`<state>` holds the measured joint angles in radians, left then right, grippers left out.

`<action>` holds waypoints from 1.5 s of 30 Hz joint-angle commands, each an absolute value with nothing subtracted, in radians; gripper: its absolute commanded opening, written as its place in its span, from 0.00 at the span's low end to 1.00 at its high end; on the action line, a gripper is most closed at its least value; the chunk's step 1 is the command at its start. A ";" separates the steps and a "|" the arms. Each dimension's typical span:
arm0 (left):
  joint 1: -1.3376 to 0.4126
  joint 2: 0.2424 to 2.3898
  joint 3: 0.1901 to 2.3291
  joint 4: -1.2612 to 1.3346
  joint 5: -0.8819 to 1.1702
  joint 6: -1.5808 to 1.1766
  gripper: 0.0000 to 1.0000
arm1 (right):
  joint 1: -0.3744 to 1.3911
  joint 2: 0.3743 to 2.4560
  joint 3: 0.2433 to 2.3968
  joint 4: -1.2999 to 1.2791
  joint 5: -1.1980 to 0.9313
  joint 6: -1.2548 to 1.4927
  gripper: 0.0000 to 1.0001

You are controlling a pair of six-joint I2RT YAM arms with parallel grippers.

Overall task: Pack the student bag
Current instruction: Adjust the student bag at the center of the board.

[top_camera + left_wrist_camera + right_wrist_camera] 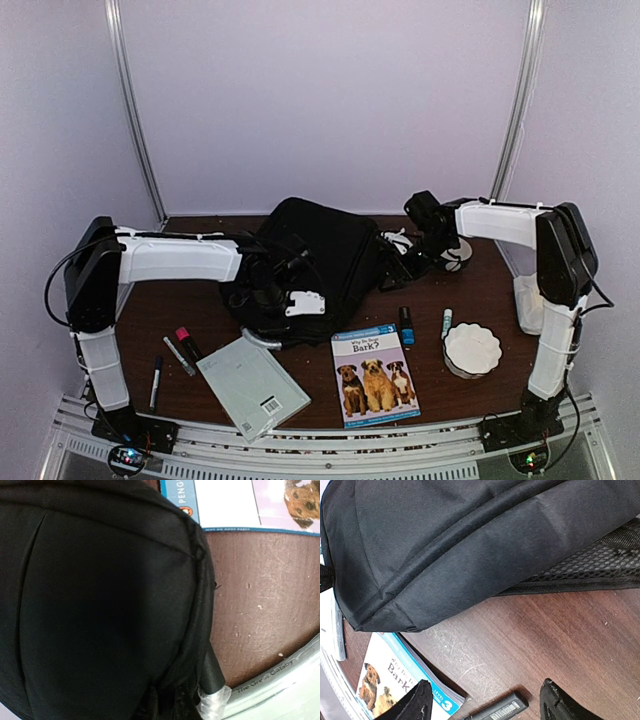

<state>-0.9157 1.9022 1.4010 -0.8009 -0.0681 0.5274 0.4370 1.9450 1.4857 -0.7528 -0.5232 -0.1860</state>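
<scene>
Near edge of the bench point(500, 300): two books, grey book point(252, 386) left, dog book point(376, 376) right. Five pens point(181, 352), three left, two right. One white dish point(471, 349). Farther, centre: one student bag point(325, 255). Left claw point(275, 285) against it, grip can't be told; right claw point(487, 700) spread, empty.

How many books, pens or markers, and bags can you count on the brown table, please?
Books: 2 (blue dog-cover paperback, grey paperback)
Pens or markers: 5 (three at left, two at right)
Bags: 1 (large black fabric backpack)
Total: 8
</scene>
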 commanded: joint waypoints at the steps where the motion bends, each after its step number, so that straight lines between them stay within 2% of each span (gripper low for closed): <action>1: -0.929 1.905 1.420 -0.699 -0.141 0.530 0.06 | 0.437 1.999 1.552 -0.783 -0.473 -0.166 0.73; 2: -0.931 1.897 1.420 -0.685 -0.140 0.526 0.00 | 0.437 2.013 1.567 -0.791 -0.449 -0.160 0.73; 3: -0.932 1.888 1.421 -0.671 -0.140 0.518 0.00 | 0.437 2.026 1.580 -0.797 -0.422 -0.152 0.72; 10: -0.943 1.808 1.442 -0.595 -0.113 0.429 0.00 | 0.435 2.106 1.667 -0.816 -0.343 -0.112 0.71; 16: -0.964 1.749 1.433 -0.501 -0.060 0.371 0.00 | 0.440 2.260 1.896 -0.884 -0.387 -0.093 0.67; 21: -0.973 1.771 1.447 -0.437 -0.054 0.282 0.00 | 0.459 2.384 2.114 -0.932 -0.444 -0.061 0.67; 29: -0.999 1.891 1.543 -0.430 -0.109 0.163 0.00 | 0.466 2.493 2.334 -0.878 -0.491 -0.031 0.68; 33: -0.999 1.913 1.544 -0.428 -0.180 0.129 0.00 | 0.465 2.483 2.353 -0.885 -0.492 -0.038 0.68; 38: -0.999 1.914 1.522 -0.429 -0.193 0.104 0.00 | 0.448 2.376 2.273 -0.900 -0.447 -0.060 0.70; 45: -0.999 1.852 1.505 -0.443 -0.124 0.079 0.42 | 0.399 2.090 2.079 -0.908 -0.343 -0.134 0.72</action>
<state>-0.9951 1.9144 1.5112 -0.4995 -0.1585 0.1093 0.4351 2.3138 2.1513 -0.9096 -0.4099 -0.0830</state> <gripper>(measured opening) 0.332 0.720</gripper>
